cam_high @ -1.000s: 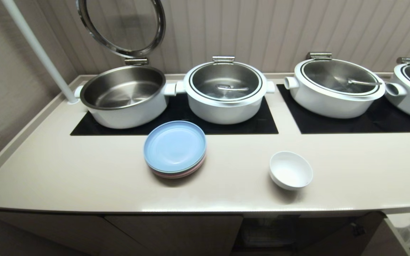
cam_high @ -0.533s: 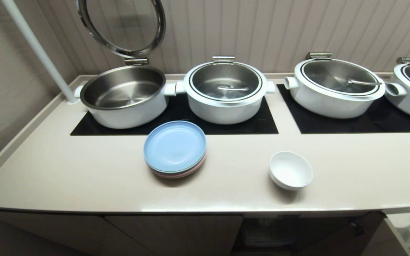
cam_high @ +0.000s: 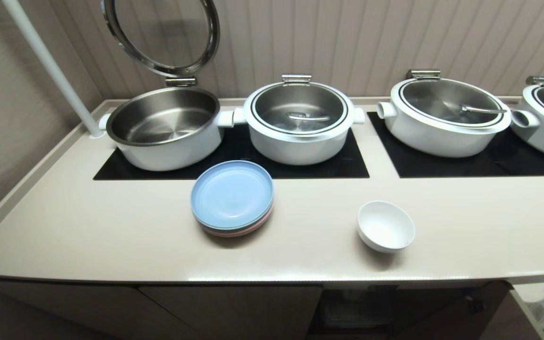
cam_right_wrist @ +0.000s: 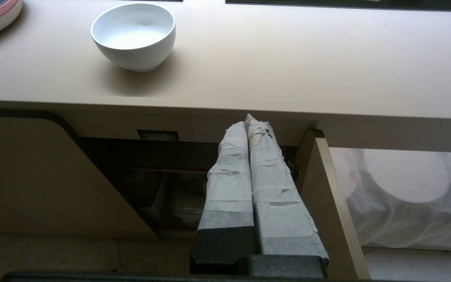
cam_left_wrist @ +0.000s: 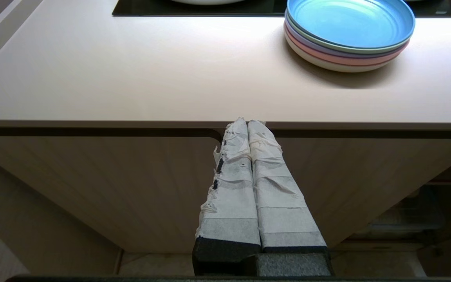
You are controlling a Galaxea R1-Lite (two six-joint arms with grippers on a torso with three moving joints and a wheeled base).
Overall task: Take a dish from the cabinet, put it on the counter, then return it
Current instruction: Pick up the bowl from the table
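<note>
The dish [cam_high: 386, 225], a small white bowl, stands upright on the cream counter [cam_high: 111, 226] near its front edge, right of centre; the right wrist view shows the dish [cam_right_wrist: 134, 34] too. Below the counter the cabinet [cam_right_wrist: 147, 184] stands open, dark inside, one door [cam_right_wrist: 33, 176] swung out. My right gripper [cam_right_wrist: 247, 120] hangs shut and empty in front of that opening, below the counter edge. My left gripper [cam_left_wrist: 248, 122] is shut and empty before a closed cabinet door [cam_left_wrist: 131, 188]. Neither arm shows in the head view.
A stack of flat plates [cam_high: 232, 196], pale blue on top, sits left of the dish. Several white pots [cam_high: 300, 120] stand on black hob panels [cam_high: 338, 163] at the back, one with its lid raised. White bag-lined bins [cam_right_wrist: 405, 196] fill the niche to the right.
</note>
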